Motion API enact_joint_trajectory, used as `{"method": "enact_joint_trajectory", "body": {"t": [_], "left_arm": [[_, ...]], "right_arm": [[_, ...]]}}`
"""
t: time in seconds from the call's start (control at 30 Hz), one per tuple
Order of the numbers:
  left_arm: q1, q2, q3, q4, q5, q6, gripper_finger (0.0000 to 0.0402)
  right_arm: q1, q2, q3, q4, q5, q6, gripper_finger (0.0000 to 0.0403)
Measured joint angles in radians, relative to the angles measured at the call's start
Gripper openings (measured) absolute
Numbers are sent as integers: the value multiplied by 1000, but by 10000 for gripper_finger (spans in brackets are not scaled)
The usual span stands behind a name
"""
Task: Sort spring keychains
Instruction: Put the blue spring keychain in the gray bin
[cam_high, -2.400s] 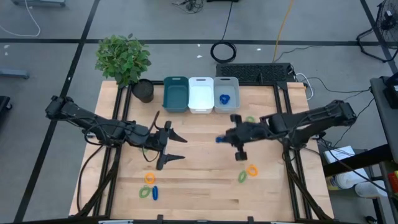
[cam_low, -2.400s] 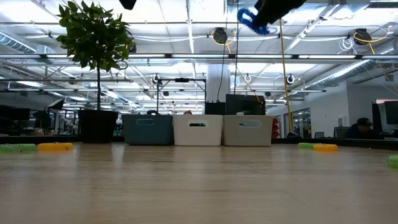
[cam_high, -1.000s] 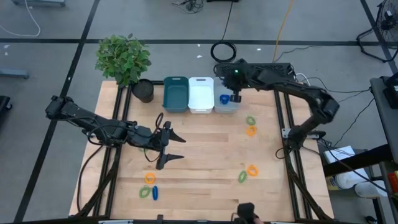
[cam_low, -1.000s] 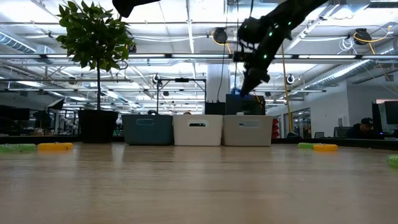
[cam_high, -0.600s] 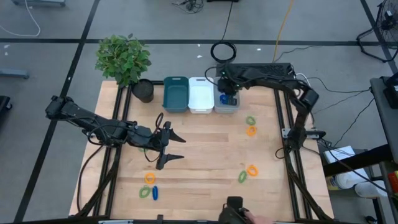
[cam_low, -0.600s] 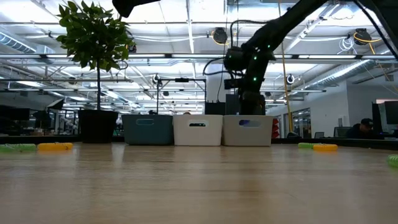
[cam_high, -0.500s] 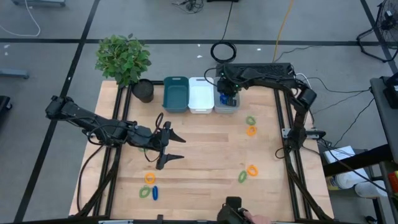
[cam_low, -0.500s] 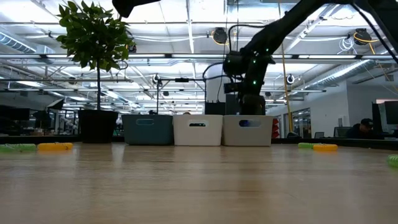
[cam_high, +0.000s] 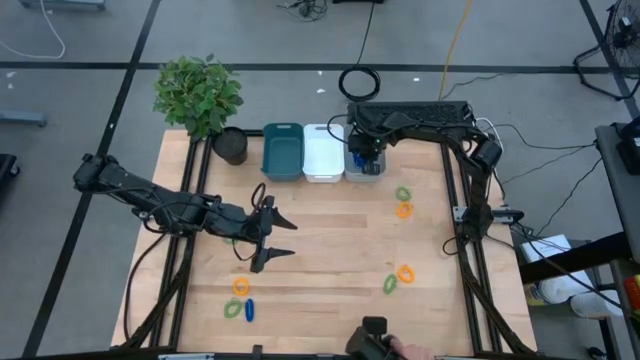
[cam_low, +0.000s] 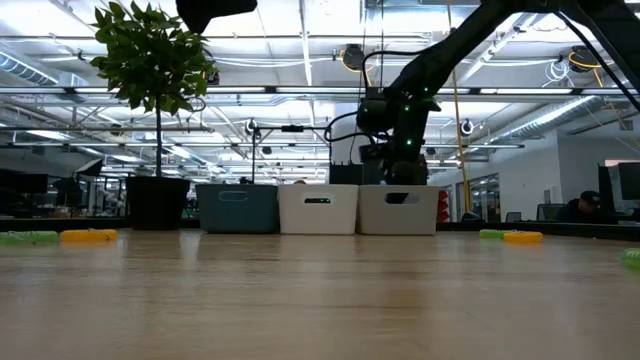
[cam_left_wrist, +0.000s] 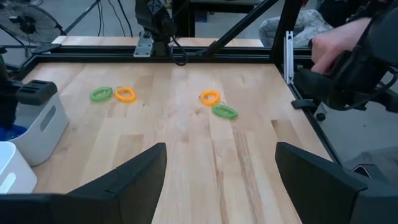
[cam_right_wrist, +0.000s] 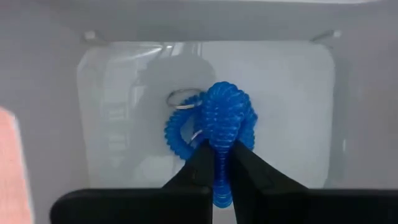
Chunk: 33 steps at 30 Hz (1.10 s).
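over the pale grey plastic bin (cam_high: 364, 160) at the right end of the row of three bins, the right claw (cam_right_wrist: 221, 163) is reaching down into the container, pinching a blue coiled plastic spring keychain (cam_right_wrist: 225, 118) between its narrow dark fingers (cam_right_wrist: 202, 163). the coil is hanging straight below the fingertips, its long axis running in line with the claw, and a second blue coiled keychain with a small metal ring (cam_right_wrist: 179, 130) is lying on the bin floor just beneath and beside it. from these views i cannot tell whether the held coil is already touching the floor or the other loop. as a judgement, the coming move is a release, and it is turning on that vertical relation: the keychain is sitting directly over the bin's middle, well inside the walls, so parting the fingers should be dropping it where it belongs.

the left claw (cam_high: 268, 231) is hovering over the middle-left of the wooden surface (cam_high: 330, 270) with its fingers spread wide and holding nothing. it is the nearer arm to the orange, green and blue loops (cam_high: 240, 300) lying near the front left edge. two more pairs of orange and green loops, one (cam_high: 402, 202) behind the other (cam_high: 398, 278), are lying on the right side, closer to the right arm.
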Motion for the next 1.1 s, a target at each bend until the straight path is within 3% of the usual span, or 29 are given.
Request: {"method": "enact_joint_trajectory", "body": {"t": [0.17,0.47,0.63,0.8,1.1], "left_arm": [[0,0,0,-1,0,0,310],[12,0,0,-3,0,-15,310],[14,0,0,-5,0,-16,310],[14,0,0,-5,0,-16,310],[14,0,0,-4,0,-6,310]], "right_arm": [[15,0,0,17,88,4,58],[22,-6,0,46,91,11,196],[26,-14,0,54,130,11,251],[51,-73,-1,52,167,13,277],[164,-237,-1,73,165,107,275]]}}
